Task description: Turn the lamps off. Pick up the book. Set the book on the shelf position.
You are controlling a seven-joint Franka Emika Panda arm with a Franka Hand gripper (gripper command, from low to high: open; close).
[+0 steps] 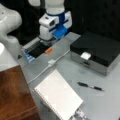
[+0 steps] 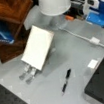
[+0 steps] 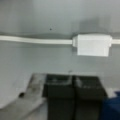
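Evidently no writing is legible; the gripper [image 3: 74, 93], fingers pressed together and empty, hangs near the cable switch [image 3: 92, 45].

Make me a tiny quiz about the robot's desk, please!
1. True or false: the gripper holds the book.
2. What lies right of the book in a front view? A pen; B spoon; C cup.
3. Fill in: the white switch in the wrist view sits on a white ____.

Key: 1 false, the gripper is shut on nothing, near the switch; the book is untouched. 2 A. 3 cord.
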